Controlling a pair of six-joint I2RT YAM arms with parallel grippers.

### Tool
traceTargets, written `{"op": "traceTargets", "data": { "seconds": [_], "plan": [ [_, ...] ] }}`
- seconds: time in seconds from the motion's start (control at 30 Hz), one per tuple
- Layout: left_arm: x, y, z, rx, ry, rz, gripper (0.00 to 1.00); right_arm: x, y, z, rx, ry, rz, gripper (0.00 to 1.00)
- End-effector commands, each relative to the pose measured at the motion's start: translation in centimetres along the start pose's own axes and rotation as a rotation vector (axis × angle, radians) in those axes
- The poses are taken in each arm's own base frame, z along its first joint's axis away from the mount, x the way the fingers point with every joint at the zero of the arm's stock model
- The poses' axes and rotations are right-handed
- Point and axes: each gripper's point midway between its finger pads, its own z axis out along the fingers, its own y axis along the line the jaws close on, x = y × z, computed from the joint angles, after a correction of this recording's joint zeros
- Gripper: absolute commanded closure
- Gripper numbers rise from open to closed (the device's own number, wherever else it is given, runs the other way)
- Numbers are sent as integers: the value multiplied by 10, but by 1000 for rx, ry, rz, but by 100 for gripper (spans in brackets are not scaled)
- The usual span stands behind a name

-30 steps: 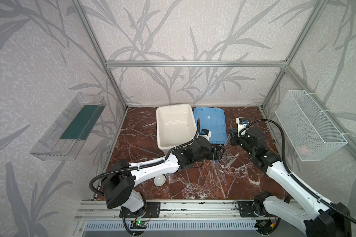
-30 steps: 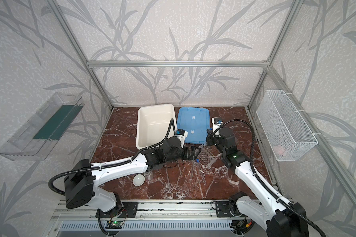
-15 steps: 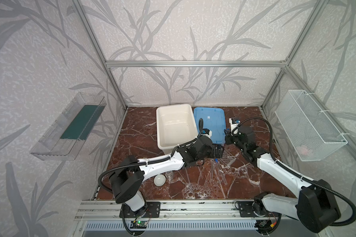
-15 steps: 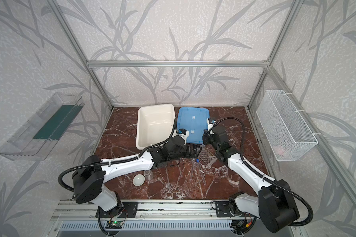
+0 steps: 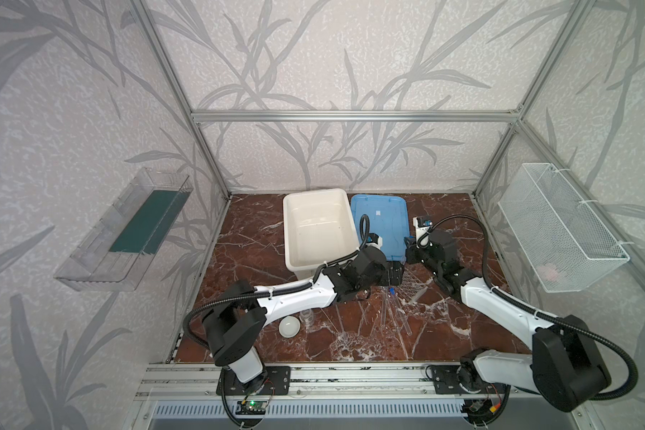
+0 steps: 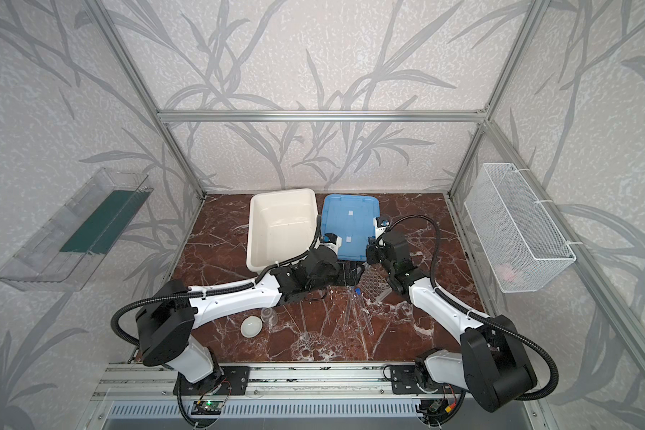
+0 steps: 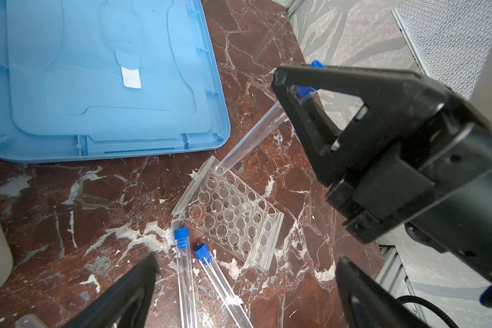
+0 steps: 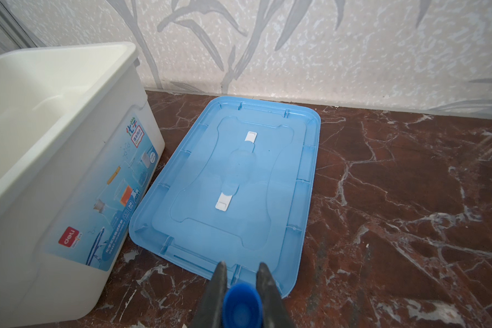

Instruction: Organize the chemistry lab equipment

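The white tub [image 8: 26, 241] is carrying a side label [image 8: 120, 181] with a red "deli" logo, two large Chinese characters near its top and drawings of lab ware; the finer print is too small to read; the blue lid [image 8: 267, 159] beside it is lying flat on the marble table [image 8: 395, 184], showing two plain white tabs and no writing.

The right gripper [image 8: 242, 267] is clamping its jaws on a capped tube [image 7: 253, 136] just below the blue cap, holding it tilted; the tube's rounded end is sitting at the corner of the clear rack [image 7: 230, 218] nearest the lid, though whether it is inside a hole cannot be told; the gripper's black frame is covering part of the tube in the left wrist view. The left gripper [image 7: 246, 259] is hovering over the rack with jaws wide apart, gripping nothing; two loose tubes [image 7: 186, 284] are lying side by side on the table, caps just beside the rack. In both top views the left arm is hiding the ground between tub and rack; the white dish [image 5: 289, 326] and small jar [image 5: 307, 317] are standing together near that arm's base; a wire basket [image 5: 559, 231] and a clear shelf [image 5: 123, 231] are hanging on the side walls.

Against a second ago, the right arm has folded inward from the view's lower corner; the rack, loose tubes, dish and jar are lying where they were.
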Motion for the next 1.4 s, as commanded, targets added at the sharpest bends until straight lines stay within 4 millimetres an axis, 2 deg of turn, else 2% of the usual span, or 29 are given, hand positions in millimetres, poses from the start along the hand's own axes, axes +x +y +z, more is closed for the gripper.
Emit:
{"op": "traceTargets", "data": {
  "seconds": [0.0,0.3,0.57,0.63,0.77,0.83,0.9,1.0,1.17,1.37],
  "plan": [
    [-12,-1,1,-29,-42,-13,1,2,-2,2,18,-16,-1,82],
    [-6,11,7,-80,-33,-19,1,20,0,9,23,6,-36,81],
    [-6,11,8,-83,-26,-18,1,20,12,3,23,-7,-72,75],
    [-5,12,7,-87,-25,-14,1,20,12,0,30,-3,-67,67],
    [-3,11,2,-101,-20,22,1,12,9,-8,48,-7,-38,43],
    [-2,10,-1,-102,-16,46,1,3,5,-16,71,-21,-5,27],
    [0,7,-6,-91,-7,61,1,-5,1,-25,87,-36,26,0],
    [6,0,-12,-58,21,83,1,-11,1,-40,85,-9,52,1],
    [28,-4,-25,-63,112,141,1,-14,10,-74,4,52,104,1],
    [58,7,-36,-94,248,223,6,8,18,-117,-88,210,182,1]
  ]
}}
